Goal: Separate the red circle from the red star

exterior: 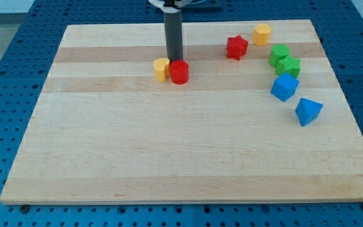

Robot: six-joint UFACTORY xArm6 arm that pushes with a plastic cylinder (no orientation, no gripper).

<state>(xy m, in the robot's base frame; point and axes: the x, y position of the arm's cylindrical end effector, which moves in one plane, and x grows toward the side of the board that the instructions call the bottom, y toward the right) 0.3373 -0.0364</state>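
The red circle (179, 72) sits on the wooden board (169, 145) near the view's top centre, touching a yellow block (161, 69) on its left. The red star (236, 47) lies well apart, up and to the right of the circle. My tip (174, 58) stands just behind the red circle and the yellow block, at their top edge, about between them.
A yellow cylinder-like block (262, 33) lies right of the red star. Two green blocks (279, 55) (289, 66) touch each other at the right. A blue cube (285, 87) and a blue wedge-like block (307, 111) lie below them.
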